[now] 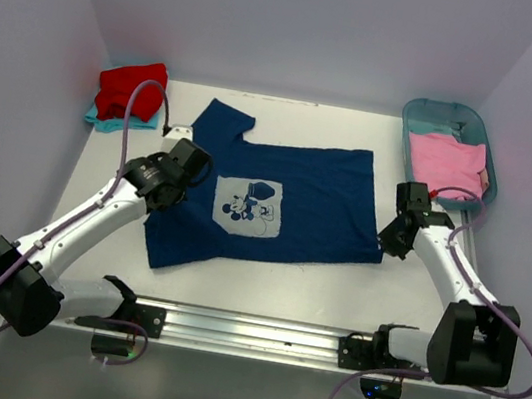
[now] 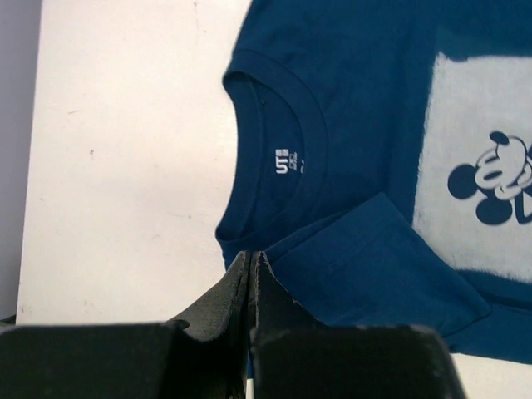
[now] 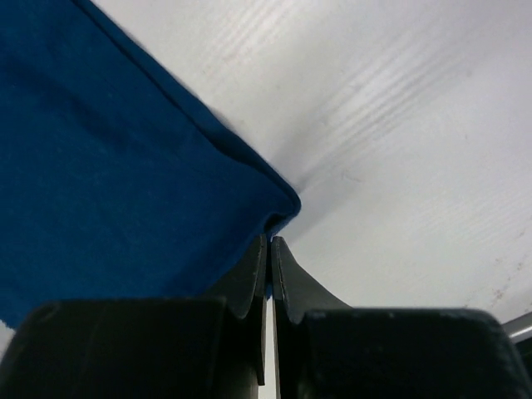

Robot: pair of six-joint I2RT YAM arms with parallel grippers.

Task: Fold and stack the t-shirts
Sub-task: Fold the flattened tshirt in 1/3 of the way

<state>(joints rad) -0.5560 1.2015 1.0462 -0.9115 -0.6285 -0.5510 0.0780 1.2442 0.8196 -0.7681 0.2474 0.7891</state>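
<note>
The navy blue t-shirt [image 1: 318, 193] lies on the white table with its near edge lifted, collar to the left and pale mouse print [image 1: 247, 207] facing up. My left gripper [image 1: 170, 194] is shut on its near shoulder edge. In the left wrist view the jaws [image 2: 252, 254] pinch the cloth just below the collar [image 2: 287, 158], beside a folded-in sleeve [image 2: 374, 258]. My right gripper [image 1: 388, 241] is shut on the near hem corner, and the right wrist view shows that corner [image 3: 278, 204] pinched at the gripper [image 3: 269, 239]. A red t-shirt [image 1: 132, 87] lies on a teal one [image 1: 106, 120] at the back left.
A teal plastic tub [image 1: 442, 108] stands at the back right with a pink t-shirt [image 1: 446, 162] in it. The walls close in on three sides. A metal rail [image 1: 245, 333] runs along the near edge between the arm bases.
</note>
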